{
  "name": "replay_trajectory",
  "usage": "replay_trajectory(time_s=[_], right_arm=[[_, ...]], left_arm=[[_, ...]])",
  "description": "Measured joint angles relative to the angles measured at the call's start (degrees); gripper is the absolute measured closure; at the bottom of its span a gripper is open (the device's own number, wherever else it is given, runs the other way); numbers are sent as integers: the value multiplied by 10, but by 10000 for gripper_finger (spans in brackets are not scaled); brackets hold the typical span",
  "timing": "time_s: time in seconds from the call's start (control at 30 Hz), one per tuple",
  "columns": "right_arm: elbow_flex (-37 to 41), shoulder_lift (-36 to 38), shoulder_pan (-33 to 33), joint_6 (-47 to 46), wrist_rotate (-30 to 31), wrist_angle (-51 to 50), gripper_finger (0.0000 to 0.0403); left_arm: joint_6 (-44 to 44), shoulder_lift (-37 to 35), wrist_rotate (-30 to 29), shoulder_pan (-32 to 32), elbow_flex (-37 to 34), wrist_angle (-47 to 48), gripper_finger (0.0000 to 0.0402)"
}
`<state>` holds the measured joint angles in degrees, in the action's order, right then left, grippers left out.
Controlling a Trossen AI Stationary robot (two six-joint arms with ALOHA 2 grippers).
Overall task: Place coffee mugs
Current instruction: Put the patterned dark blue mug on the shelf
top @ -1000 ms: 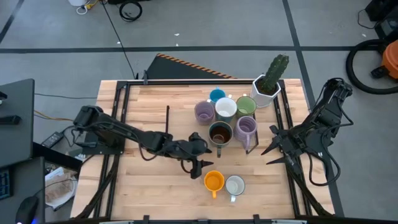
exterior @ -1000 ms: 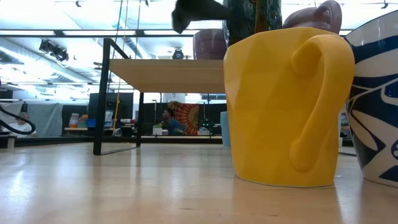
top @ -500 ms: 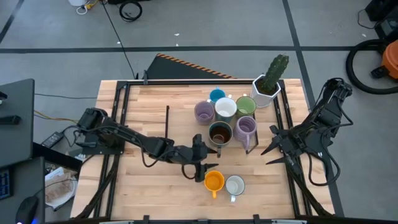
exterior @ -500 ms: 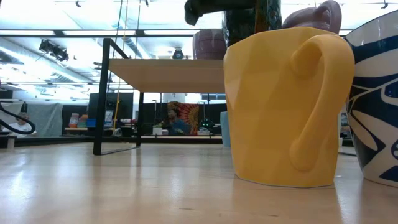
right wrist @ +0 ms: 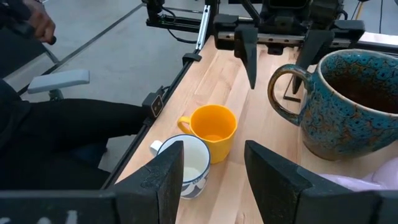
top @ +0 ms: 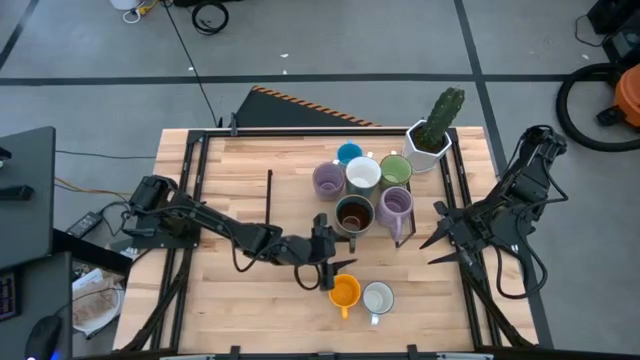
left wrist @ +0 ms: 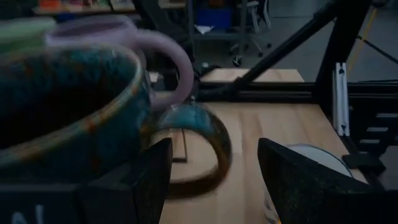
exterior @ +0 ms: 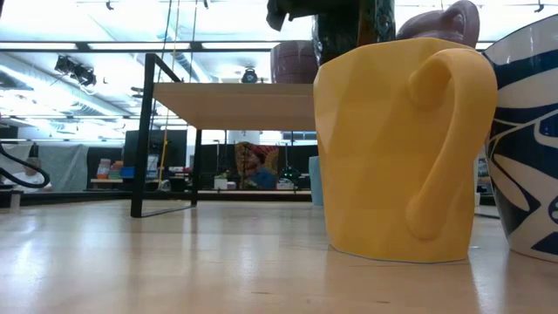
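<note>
A dark speckled mug (top: 353, 213) stands on its base in a cluster with the blue (top: 349, 154), white (top: 362, 175), green (top: 396, 168) and two lavender mugs (top: 328, 180). An orange mug (top: 344, 291) and a white mug with a blue pattern (top: 378, 298) stand nearer the table's near edge. My left gripper (top: 336, 248) is open beside the dark mug. Its fingers are close to the mug's handle (left wrist: 199, 149) without touching it. My right gripper (top: 440, 235) waits open near the table's right edge.
A white hexagonal pot with a cactus (top: 428, 140) stands at the far right corner, behind the mug cluster. A thin black rod (top: 270, 195) lies left of the cluster. Bare wood lies at the table's left and near-left. Black frame rails run along both sides.
My left gripper has moved toward the table's right edge, closing in on the dark mug's handle. It has stayed open. No mug has moved.
</note>
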<state>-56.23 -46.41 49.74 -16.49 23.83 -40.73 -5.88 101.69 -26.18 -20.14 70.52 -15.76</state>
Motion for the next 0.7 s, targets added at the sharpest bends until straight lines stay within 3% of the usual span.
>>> replay_trajectory(time_s=[0.7], right_arm=[[0, 0, 0, 1, 0, 0, 227]], left_arm=[[57, 0, -36, 1, 0, -16, 159]])
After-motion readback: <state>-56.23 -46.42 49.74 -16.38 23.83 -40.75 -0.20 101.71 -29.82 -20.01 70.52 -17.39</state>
